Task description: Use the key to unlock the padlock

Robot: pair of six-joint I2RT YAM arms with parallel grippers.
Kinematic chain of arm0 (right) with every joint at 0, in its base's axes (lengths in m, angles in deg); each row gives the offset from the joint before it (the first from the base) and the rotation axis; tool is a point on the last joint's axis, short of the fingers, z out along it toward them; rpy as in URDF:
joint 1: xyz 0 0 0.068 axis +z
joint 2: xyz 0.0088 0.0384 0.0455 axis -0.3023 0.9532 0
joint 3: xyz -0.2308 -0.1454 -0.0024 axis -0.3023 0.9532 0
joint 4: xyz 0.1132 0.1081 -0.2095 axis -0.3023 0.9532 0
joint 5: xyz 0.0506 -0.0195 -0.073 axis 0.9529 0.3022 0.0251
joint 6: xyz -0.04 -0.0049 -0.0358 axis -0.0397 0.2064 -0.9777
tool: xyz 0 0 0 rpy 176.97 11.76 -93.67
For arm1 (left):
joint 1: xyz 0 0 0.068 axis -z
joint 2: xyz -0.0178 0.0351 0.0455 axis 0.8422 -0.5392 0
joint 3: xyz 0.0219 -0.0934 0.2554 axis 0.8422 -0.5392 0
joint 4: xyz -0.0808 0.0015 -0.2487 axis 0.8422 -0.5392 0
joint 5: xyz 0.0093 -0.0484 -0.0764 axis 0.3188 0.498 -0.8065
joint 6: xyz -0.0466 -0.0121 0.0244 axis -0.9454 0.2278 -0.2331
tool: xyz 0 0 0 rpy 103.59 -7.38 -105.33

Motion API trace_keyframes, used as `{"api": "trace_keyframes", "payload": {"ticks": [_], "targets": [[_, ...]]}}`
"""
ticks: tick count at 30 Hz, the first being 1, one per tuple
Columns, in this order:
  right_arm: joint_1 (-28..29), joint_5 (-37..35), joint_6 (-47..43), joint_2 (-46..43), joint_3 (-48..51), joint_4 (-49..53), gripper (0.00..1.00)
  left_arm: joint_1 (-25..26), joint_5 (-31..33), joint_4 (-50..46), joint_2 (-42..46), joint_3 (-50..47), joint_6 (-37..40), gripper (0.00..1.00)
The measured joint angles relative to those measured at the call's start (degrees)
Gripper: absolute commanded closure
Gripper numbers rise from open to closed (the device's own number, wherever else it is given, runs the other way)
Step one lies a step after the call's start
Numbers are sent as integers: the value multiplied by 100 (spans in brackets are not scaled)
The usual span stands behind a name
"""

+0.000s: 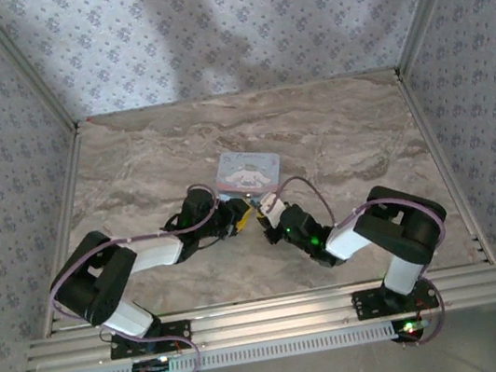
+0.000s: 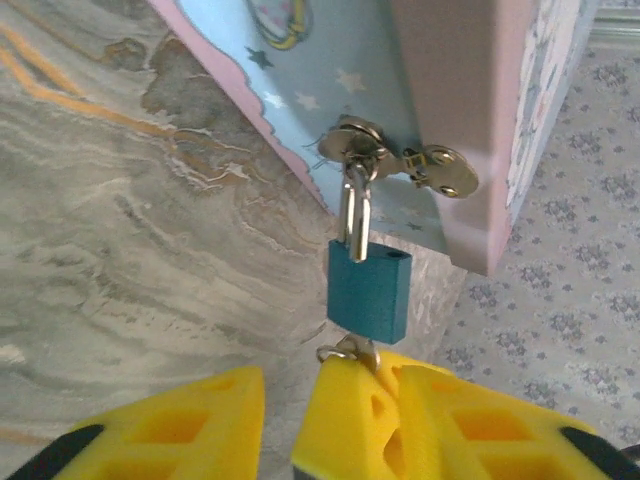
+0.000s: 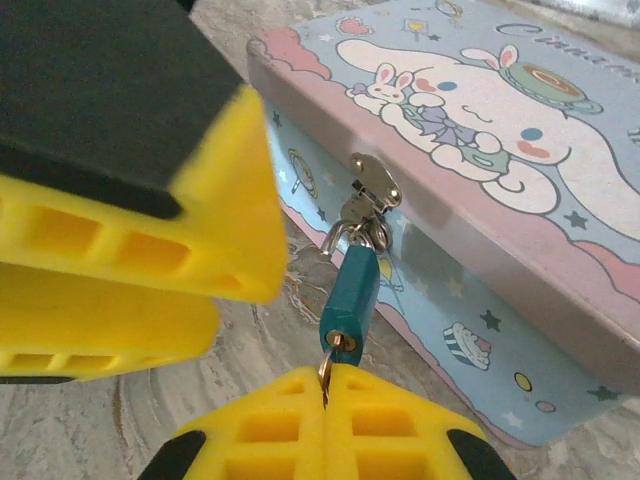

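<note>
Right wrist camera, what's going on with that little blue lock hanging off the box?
The right gripper is shut on a small key that appears to be inserted in the bottom of the blue padlock. The padlock hangs from the hasp on the front of the cartoon tin box. Its shackle is open but still hooked through the hasp, so it's already unlocked. The left gripper sits close beside it, not holding it.

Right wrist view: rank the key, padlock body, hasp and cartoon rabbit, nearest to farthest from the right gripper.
1. Key, in the right gripper.
2. Padlock body, just above.
3. Hasp, on the tin box front.
4. Cartoon rabbit, on top.
</note>
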Motion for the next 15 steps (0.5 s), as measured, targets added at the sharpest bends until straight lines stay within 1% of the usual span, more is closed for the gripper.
{"api": "trace_keyframes", "payload": {"ticks": [5,9,15], "targets": [[-192,470,726,-280,24,302,100,-55,50,-496,446,13,240,51],[-328,846,1307,-411,61,461,100,-229,131,-914,769,79,468,47],[-632,1384,2323,-684,133,704,100,-693,216,-1624,1167,210,984,31]]}}
